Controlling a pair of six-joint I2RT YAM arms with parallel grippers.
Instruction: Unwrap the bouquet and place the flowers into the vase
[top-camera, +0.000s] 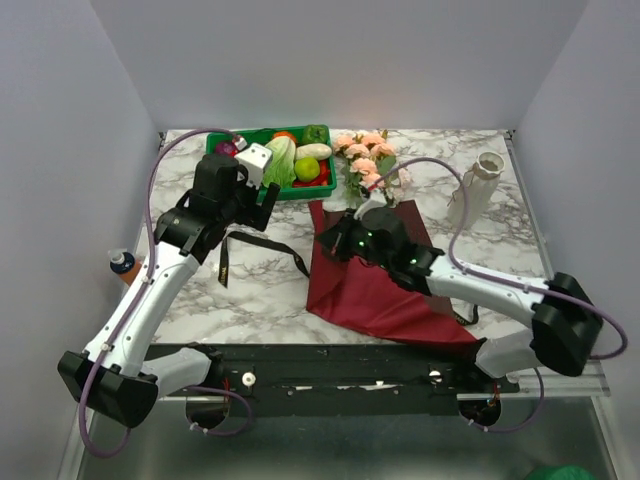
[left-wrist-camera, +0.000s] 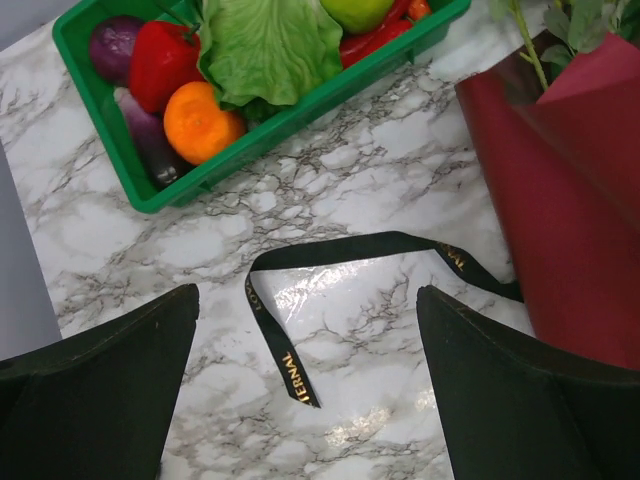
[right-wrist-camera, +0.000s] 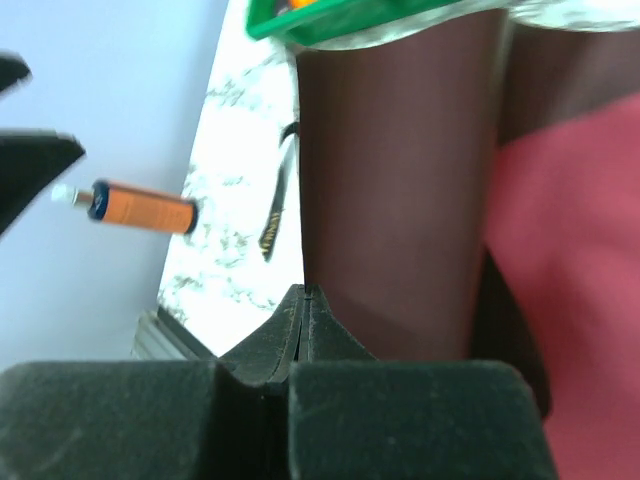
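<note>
Nearest, the right gripper (right-wrist-camera: 305, 300) is pressed together on the edge of the dark red paper (top-camera: 380, 290); the left gripper (left-wrist-camera: 308, 300) hangs spread above the loose black ribbon (left-wrist-camera: 330, 250). Untying looks done; the flowers (top-camera: 365, 155) are still in the paper, not yet in the vase (top-camera: 478, 185) at far right.

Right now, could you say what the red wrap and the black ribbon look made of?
Red wrap: probably matte paper, holding stiff folds and creases. Black ribbon: likely woven satin fabric, thin, limp, slightly shiny, with gold printed lettering.
</note>
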